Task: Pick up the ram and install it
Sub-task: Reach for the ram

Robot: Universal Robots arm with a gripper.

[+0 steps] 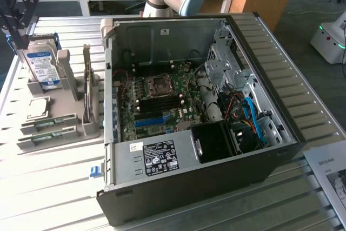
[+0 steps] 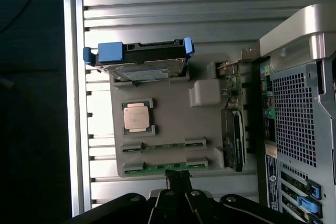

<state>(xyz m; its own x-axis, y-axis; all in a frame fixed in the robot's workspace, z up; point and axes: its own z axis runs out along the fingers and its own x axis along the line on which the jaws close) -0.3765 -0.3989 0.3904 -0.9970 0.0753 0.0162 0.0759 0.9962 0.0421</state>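
Two look-alike green ram sticks lie in slots of a grey holder tray (image 1: 73, 87): one (image 1: 51, 121) (image 2: 164, 145) next to the processor, the other (image 1: 48, 138) (image 2: 165, 167) at the tray's edge. I cannot tell which is the task's ram. My black gripper (image 1: 19, 33) hangs high over the tray at the exterior view's left, shut and holding nothing. In the wrist view its fingertips (image 2: 178, 178) sit together and overlap the edge stick. The open computer case (image 1: 270, 128) shows its green motherboard (image 1: 157, 98).
The tray also carries a blue-labelled hard drive (image 1: 43, 66) (image 2: 142, 61), a square processor (image 1: 37, 107) (image 2: 137, 115) and an upright card (image 1: 86, 87) (image 2: 233, 140). The case's rear panel (image 2: 296, 119) stands beside the tray on a slatted metal table (image 1: 48, 187).
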